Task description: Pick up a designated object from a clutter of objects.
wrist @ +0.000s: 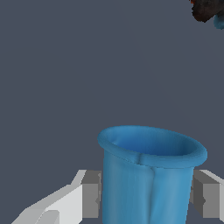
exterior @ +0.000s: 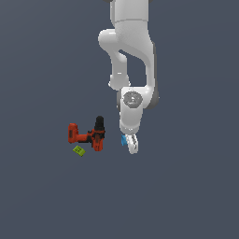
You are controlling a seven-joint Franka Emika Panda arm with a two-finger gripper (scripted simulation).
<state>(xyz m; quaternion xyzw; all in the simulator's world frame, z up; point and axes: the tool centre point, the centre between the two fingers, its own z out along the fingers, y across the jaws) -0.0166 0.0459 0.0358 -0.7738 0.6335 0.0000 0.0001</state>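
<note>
Wrist view: gripper [wrist: 146, 197] apparently clamps blue cup [wrist: 148, 175]; drill [exterior: 88, 134] well apart.

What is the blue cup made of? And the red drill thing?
The blue cup looks like smooth matte plastic, with a rolled rim and a seam down its side. The hand has its fingers at both sides. The drill looks like hard red-and-black plastic, too small to be sure.

No readable text anywhere, no labels, brands or numbers legible on the drill [exterior: 88, 134], block [exterior: 79, 151] or cup [wrist: 148, 175]
</note>
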